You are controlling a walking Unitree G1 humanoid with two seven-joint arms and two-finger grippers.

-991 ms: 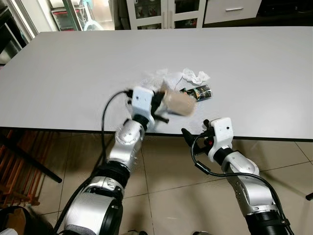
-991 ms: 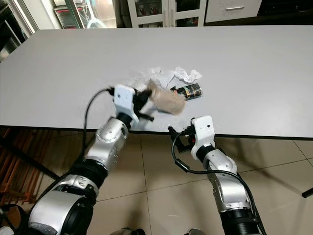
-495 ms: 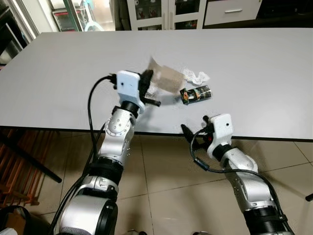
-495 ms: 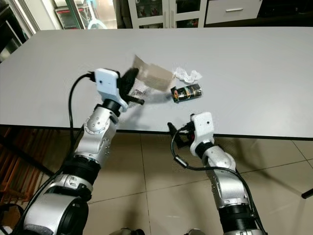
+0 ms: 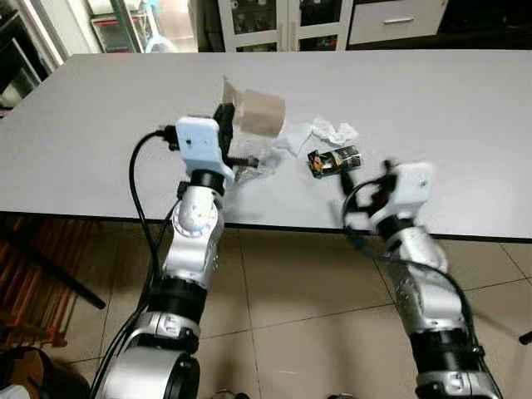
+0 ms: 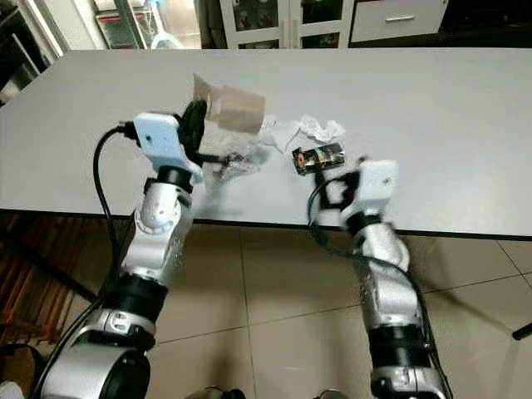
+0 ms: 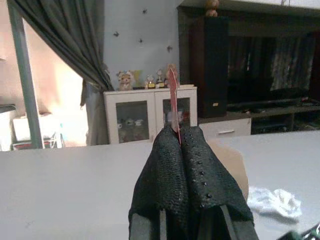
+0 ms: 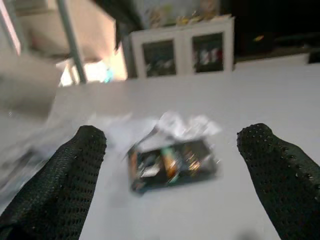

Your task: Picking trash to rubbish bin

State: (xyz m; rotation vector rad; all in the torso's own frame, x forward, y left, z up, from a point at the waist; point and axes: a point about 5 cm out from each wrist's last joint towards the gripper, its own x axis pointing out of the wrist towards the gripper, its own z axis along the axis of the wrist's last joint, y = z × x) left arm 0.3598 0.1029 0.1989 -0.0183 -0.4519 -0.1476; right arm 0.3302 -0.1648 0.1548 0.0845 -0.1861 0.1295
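L tool [image 5: 226, 116]: clenched on brown paper cup [image 5: 258, 114]; raised higher than 0.5 s ago, cup now well clear of bench [image 5: 100, 125], sticking out to the right of fingertips.
R tool [image 5: 357, 179]: released, jaws wide; was below bench edge 1 s ago, now up above bench top.
Snack wrapper [image 8: 172, 161]: lies flat on bench just ahead of R tool, centred betw. its fingers [image 8: 75, 165], not touched yet.
Tissue [image 5: 332, 130]: crumpled, just beyond wrapper, touching/near it.
Clear plastic [image 5: 249, 162]: on bench under L tool.
Meaning: cup pick looks done, needs carry to bin; bin location can't tell. R arm prob. lining up wrapper grab.
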